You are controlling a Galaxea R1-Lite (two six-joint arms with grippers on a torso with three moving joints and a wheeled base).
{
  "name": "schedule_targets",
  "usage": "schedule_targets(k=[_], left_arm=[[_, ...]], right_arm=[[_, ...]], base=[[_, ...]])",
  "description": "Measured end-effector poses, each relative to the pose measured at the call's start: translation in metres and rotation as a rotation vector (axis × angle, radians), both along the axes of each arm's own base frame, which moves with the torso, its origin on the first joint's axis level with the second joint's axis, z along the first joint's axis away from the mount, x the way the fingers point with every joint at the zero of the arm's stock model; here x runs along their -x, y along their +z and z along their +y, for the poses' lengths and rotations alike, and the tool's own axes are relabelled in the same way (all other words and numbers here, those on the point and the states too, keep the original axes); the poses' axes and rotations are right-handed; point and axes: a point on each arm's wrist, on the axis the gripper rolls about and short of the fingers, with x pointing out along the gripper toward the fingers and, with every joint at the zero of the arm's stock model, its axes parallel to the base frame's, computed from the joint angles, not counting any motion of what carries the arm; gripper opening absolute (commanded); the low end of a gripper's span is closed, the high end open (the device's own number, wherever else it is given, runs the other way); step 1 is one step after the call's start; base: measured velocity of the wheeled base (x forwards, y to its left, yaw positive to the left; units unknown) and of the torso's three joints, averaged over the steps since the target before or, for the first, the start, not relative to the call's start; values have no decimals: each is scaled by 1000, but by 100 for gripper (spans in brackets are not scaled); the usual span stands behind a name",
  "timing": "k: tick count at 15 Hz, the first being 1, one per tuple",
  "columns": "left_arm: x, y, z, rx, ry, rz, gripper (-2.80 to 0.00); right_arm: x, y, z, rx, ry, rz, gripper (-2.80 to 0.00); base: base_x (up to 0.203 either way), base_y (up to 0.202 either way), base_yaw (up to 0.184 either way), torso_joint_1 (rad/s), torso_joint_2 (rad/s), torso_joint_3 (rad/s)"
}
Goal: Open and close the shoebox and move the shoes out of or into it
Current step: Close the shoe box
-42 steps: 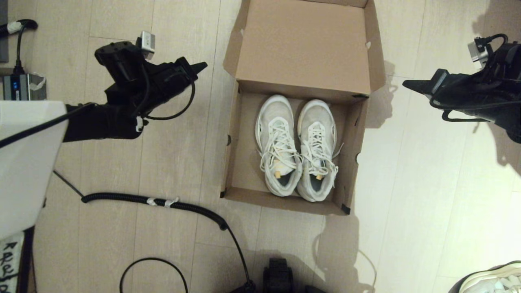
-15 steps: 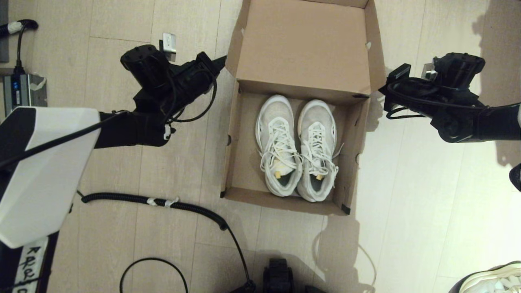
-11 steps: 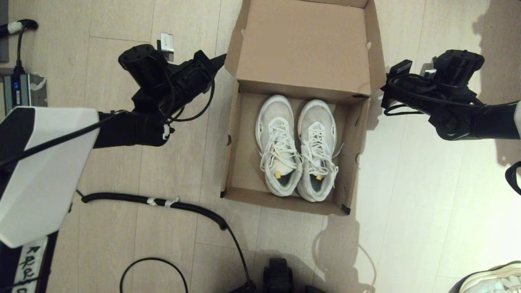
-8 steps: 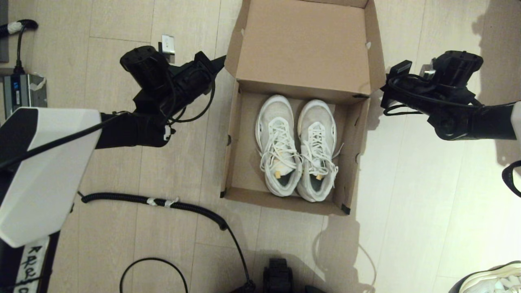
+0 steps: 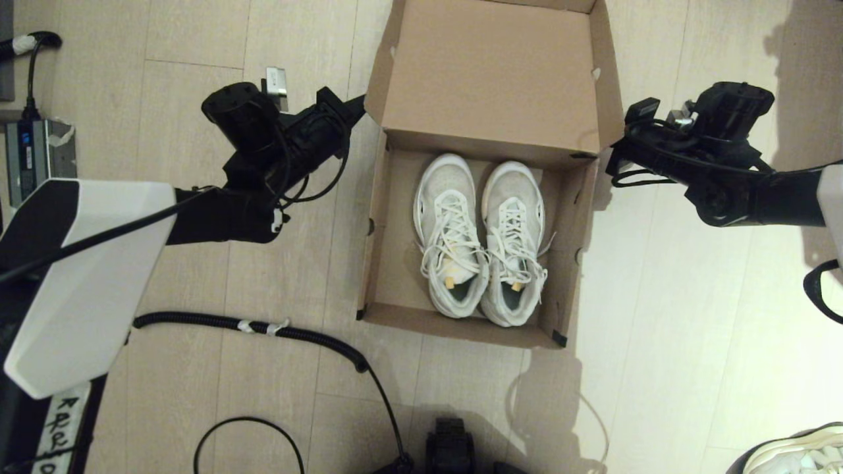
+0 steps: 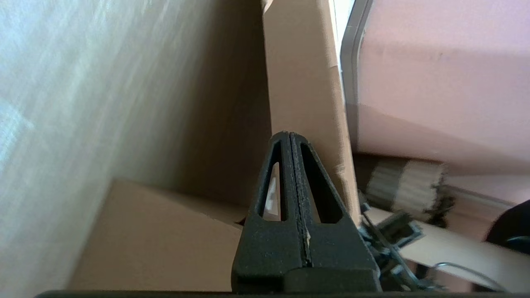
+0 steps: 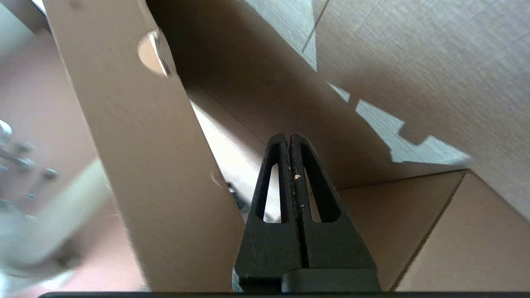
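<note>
The brown shoebox [image 5: 379, 263] stands open on the floor, its lid [image 5: 490, 72] tipped up and back. The two white shoes [image 5: 477, 240] lie side by side inside, toes toward the lid. My left gripper [image 5: 359, 102] is shut and empty, its tip at the lid's left side flap [image 6: 306, 82]; in the left wrist view the left gripper [image 6: 289, 134] points at that cardboard. My right gripper [image 5: 611, 161] is shut too, its tip at the lid's right side flap [image 7: 136, 145]; the right gripper [image 7: 289, 135] shows the box wall [image 7: 414, 215] beyond it.
A corrugated black cable [image 5: 263, 326] and a thin loop of wire [image 5: 247, 434] lie on the wooden floor to the left of the box. A grey power unit [image 5: 39, 155] sits at the far left. Another sneaker [image 5: 800, 451] shows in the near right corner.
Both arms have swung in from the sides to the lid's two side flaps, then crept a little closer in the last second. Box, lid and shoes have not moved.
</note>
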Motion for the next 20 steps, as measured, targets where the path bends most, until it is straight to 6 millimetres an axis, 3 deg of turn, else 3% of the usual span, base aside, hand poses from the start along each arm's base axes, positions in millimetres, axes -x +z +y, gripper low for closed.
schedule_targets(k=[6, 14, 20], left_arm=[[1, 0, -2, 76, -52, 28, -280], [0, -3, -6, 74, -60, 34, -280], [1, -1, -6, 74, -63, 30, -280]], right_arm=[[0, 4, 1, -66, 87, 31, -280], [5, 15, -3, -181, 297, -58, -280], [8, 17, -4, -173, 374, -47, -280]], base=[[0, 0, 0, 0, 0, 0], [0, 0, 0, 0, 0, 0], [0, 0, 0, 0, 0, 0]])
